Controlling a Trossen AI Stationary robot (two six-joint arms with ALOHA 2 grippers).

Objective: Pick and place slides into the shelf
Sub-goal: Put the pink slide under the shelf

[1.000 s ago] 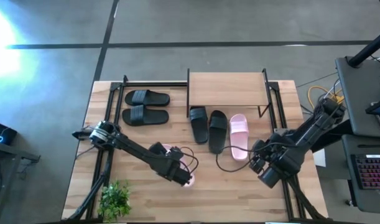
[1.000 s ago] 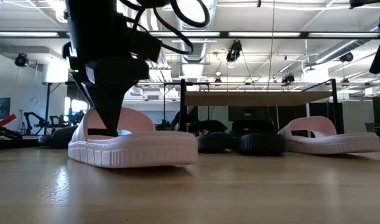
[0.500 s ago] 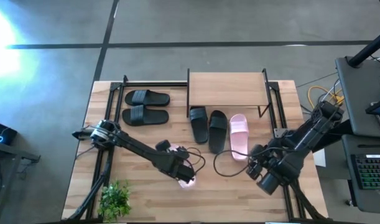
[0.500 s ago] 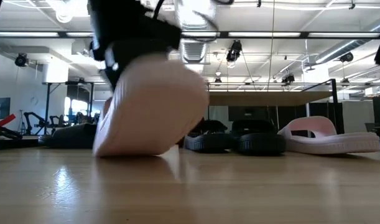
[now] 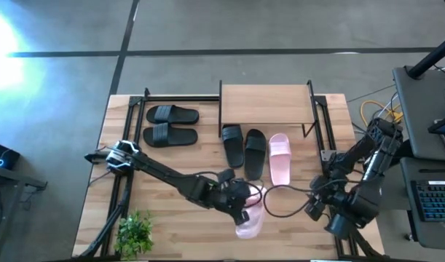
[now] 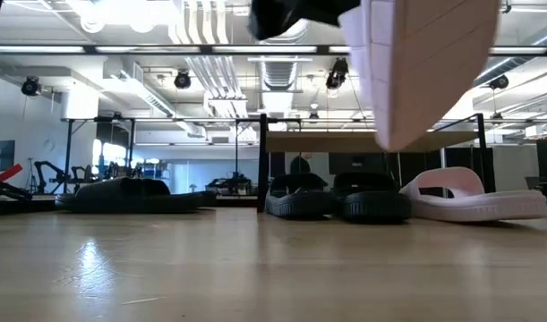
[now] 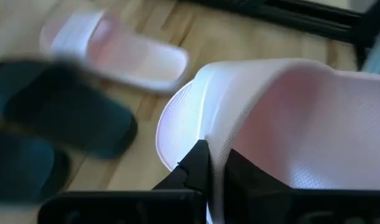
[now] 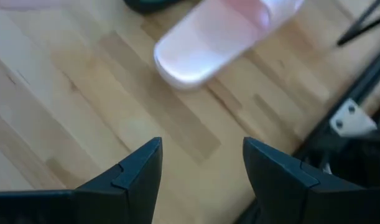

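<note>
My left gripper (image 5: 243,207) is shut on a pale pink slide (image 5: 250,220), held above the table's near middle. In the low view this slide (image 6: 425,63) hangs high, sole showing. A second pink slide (image 5: 280,159) and two black slides (image 5: 232,144) (image 5: 255,153) rest on their soles in front of the shelf (image 5: 266,105). Two more black slides (image 5: 171,114) (image 5: 170,135) lie at the far left. My right gripper (image 8: 202,168) stands open over bare wood near the table's right edge (image 5: 315,209). My left gripper pinches the pink slide's wide strap at its edge (image 7: 209,127), the thin wall standing between the two fingers (image 7: 198,163). The slide is lifted clear of the table and hangs steeply tilted below the gripper, its sole (image 6: 407,80) turned sideways.
A small green plant (image 5: 135,233) stands at the near left corner. Black frame rails (image 5: 328,138) run along the table's left and right sides. A black cable (image 5: 280,200) loops between the two grippers. Bare wood lies along the near edge.
My left gripper has shut on the pink slide's strap, tipped the slide up on its edge, then lifted it clear and carried it toward the table's right and near edges. My right gripper has drawn back toward the table's right and near edges, staying open.
</note>
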